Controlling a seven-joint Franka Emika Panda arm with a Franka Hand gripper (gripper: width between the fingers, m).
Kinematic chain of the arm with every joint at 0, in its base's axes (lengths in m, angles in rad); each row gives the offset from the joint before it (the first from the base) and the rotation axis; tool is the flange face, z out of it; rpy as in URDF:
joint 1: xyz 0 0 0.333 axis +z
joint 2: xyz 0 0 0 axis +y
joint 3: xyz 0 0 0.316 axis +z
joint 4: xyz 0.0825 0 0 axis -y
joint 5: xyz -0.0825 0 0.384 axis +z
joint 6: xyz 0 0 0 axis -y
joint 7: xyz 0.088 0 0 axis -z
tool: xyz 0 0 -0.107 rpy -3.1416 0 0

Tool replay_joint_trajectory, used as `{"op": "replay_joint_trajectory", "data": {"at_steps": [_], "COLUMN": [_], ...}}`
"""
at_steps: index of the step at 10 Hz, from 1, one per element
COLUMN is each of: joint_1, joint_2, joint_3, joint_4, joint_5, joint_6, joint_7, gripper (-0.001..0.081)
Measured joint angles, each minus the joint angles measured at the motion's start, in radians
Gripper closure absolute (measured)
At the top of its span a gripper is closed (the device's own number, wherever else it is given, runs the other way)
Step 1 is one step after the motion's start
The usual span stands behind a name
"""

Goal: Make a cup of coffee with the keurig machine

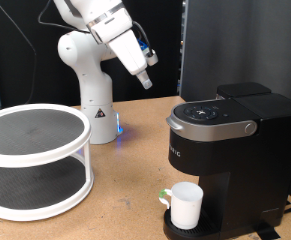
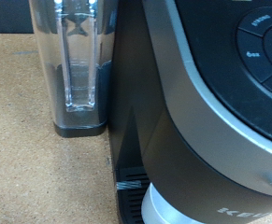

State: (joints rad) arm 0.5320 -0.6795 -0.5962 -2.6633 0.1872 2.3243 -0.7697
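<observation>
Exterior view: gripper [image 1: 150, 57] raised high, well above and toward exterior view's left of matte black keurig machine [image 1: 230, 150]; finger spread cannot tell. Lid shut, silver rim, grey handle at front. White letters "RIG" readable on front. White ceramic cup [image 1: 185, 204] sits on drip base under spout. White two-tier round rack [image 1: 35, 160] at left. Wrist view: clear water tank [image 2: 77, 65] beside machine, button lettering blurred, "KEU" partly visible.
</observation>
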Motion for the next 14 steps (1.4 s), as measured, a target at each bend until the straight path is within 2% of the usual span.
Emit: {"op": "replay_joint_trajectory", "data": {"at_steps": [1, 2, 3, 4, 6, 8, 14], "joint_1": [0.000, 0.000, 0.000, 0.002, 0.013, 0.029, 0.085], "joint_2": [0.001, 0.005, 0.016, 0.034, 0.083, 0.140, 0.331], "joint_3": [0.003, 0.018, 0.044, 0.071, 0.105, 0.124, 0.141], "joint_4": [0.001, 0.015, 0.041, 0.072, 0.146, 0.223, 0.450], "joint_5": [-0.024, -0.091, -0.169, -0.205, -0.212, -0.211, -0.162], "joint_6": [-0.017, -0.065, -0.124, -0.166, -0.226, -0.252, -0.304], "joint_7": [-0.009, -0.027, -0.039, -0.036, -0.030, -0.015, 0.062], "gripper": [0.0008, 0.0008, 0.0008, 0.0008, 0.0008, 0.0008, 0.0008]}}
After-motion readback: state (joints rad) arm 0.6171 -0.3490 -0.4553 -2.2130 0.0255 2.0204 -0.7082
